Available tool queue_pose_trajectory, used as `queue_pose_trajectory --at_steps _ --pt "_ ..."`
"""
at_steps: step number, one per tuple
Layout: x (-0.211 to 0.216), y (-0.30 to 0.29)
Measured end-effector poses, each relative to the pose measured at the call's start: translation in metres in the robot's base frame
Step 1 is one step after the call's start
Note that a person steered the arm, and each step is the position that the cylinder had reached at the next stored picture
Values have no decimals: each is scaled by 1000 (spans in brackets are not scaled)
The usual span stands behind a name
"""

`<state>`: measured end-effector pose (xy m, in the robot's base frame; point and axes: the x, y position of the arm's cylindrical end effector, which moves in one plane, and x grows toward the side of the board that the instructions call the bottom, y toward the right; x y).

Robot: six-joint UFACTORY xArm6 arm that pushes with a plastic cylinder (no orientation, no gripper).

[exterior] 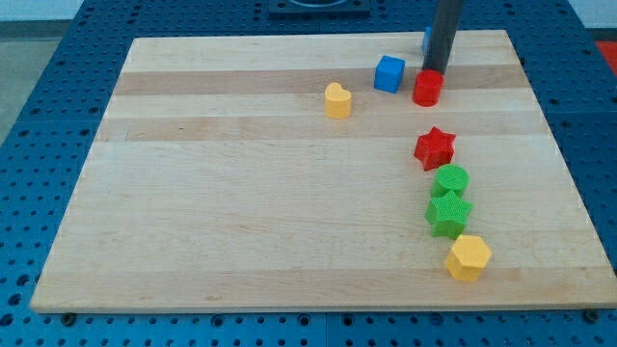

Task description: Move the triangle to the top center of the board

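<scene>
My dark rod comes down from the view's top, and my tip [434, 70] rests at the top right of the board, touching or just behind the red cylinder [427, 89]. A blue block [425, 40] shows only as a sliver at the rod's left edge, near the board's top edge. Its shape cannot be made out, so I cannot tell whether it is the triangle. A blue cube [389, 73] sits just left of my tip. No other block looks like a triangle.
A yellow heart-like block [337, 100] lies left of the blue cube. Below my tip, down the board's right side, stand a red star [434, 147], a green cylinder [450, 179], a green star [448, 213] and a yellow hexagon [469, 257].
</scene>
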<state>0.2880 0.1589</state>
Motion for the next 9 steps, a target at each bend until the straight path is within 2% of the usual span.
queue_pose_trajectory --at_steps 2,3,5,6,8,9 --pt "-6 -86" --pt "-6 -89" --pt "-29 23" --pt "-78 28" --pt "-97 79" --pt "-97 79"
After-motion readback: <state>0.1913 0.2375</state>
